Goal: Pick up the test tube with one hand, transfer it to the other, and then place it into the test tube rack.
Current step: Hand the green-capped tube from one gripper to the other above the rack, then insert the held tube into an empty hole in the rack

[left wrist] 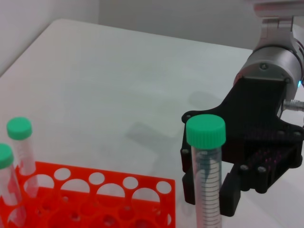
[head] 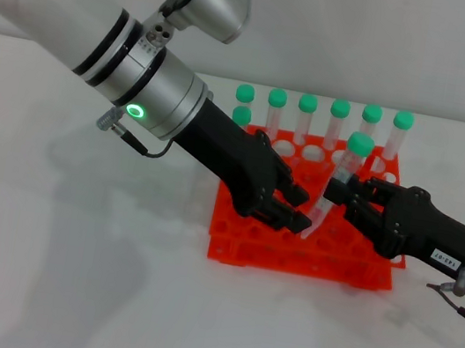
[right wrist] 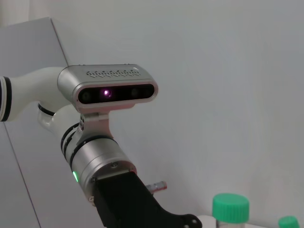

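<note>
A: What does the test tube rack (head: 306, 240) hold?

B: The orange-red rack sits on the white worktop (head: 61, 288). Its back row carries six green-capped tubes (head: 337, 125), standing upright, and a seventh (head: 241, 117) stands at the left end of the row just in front. The nearer holes look empty, though both arms cover part of the grid.

A: And the test tube (head: 338, 183) the task is about?

B: It hangs above the middle of the rack, not in any hole, tilted a little, green cap uppermost and tip pointing down. The left wrist view shows it close up (left wrist: 207, 175), clear-walled with printed graduation lines.

A: Which tool has it?

B: The right tool (head: 355, 200), black with a small white label on its body, is closed on the tube below the cap. Its arm reaches in low from the right, nearly level over the rack's right side.

A: And the other one?

B: The left tool (head: 294, 208) comes down at a slant from the upper left, its green ring lit on the silver wrist. Its fingers are spread apart with nothing between them; the lower fingertip (head: 298, 223) sits just beside the tube's bottom end, and whether it touches cannot be told.
</note>
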Controlling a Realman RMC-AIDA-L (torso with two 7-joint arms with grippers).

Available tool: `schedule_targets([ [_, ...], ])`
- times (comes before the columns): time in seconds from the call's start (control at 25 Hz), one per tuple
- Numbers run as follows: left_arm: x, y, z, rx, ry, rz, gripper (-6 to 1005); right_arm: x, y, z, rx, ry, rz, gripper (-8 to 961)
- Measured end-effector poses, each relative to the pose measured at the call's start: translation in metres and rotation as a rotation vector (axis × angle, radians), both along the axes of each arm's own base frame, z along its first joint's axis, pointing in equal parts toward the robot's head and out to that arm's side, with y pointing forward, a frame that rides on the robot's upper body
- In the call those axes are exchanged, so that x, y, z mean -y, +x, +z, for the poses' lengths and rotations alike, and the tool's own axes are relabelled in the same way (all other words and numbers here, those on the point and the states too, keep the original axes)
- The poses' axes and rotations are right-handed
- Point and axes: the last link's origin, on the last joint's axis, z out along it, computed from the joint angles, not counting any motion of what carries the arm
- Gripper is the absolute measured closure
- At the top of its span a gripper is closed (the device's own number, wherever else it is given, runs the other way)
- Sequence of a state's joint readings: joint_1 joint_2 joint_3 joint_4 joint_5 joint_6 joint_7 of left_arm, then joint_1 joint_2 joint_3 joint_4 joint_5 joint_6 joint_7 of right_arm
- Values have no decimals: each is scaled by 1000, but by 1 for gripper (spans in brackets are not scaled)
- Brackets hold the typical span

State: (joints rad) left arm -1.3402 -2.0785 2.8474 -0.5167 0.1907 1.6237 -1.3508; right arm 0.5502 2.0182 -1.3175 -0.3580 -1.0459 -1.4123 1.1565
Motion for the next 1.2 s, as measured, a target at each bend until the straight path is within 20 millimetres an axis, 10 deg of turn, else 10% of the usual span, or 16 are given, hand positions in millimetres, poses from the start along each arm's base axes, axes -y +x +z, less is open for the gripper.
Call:
schedule_targets([
  [0.64,-7,-28,29,74,141,122,368,-4,0,1,9,13,-12,752],
  [1.2,45,-152,79,512,673,256,106,-35,-29,-4,61,80,31,753],
])
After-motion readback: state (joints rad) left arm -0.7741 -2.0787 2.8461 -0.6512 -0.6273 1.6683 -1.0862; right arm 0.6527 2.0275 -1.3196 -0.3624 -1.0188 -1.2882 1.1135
